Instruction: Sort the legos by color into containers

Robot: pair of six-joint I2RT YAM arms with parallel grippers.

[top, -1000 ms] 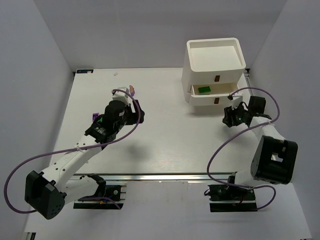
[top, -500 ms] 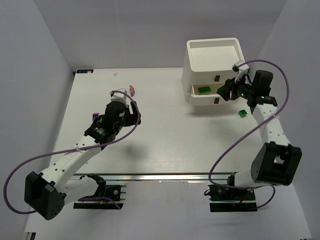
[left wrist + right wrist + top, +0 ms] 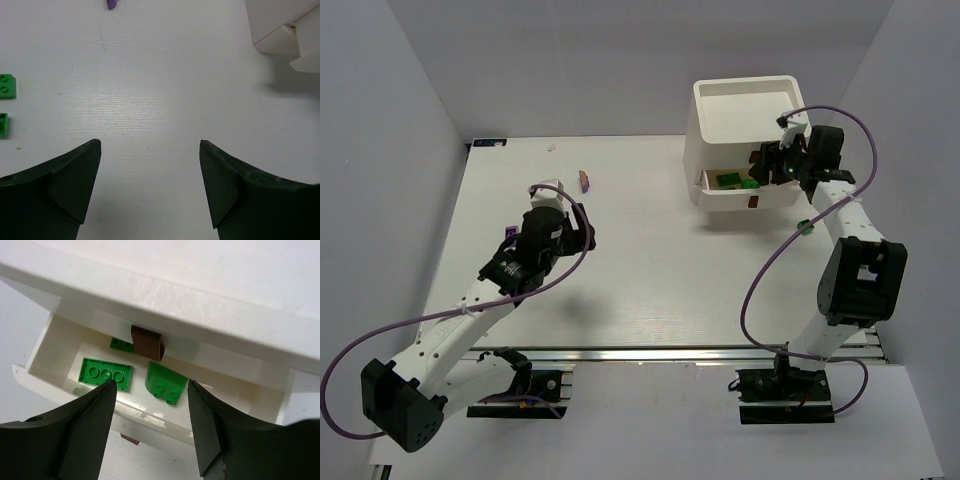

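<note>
The white tabletop [image 3: 650,270] carries a white drawer unit [image 3: 705,150] at its far right corner. A pinkish brick [image 3: 584,180] lies near the far edge, left of centre. A purple brick [image 3: 508,232] sits near the left edge. A green brick [image 3: 803,224] lies by the unit's near right corner. The left wrist view shows a two-stud brick [image 3: 7,86], also green, with a cut-off green piece [image 3: 3,124] just beside it.

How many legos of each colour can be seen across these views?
Green legos: 6 (3 in the drawer, 2 near the left fingers, 1 by the right arm)
Purple legos: 2
Total: 8
</note>
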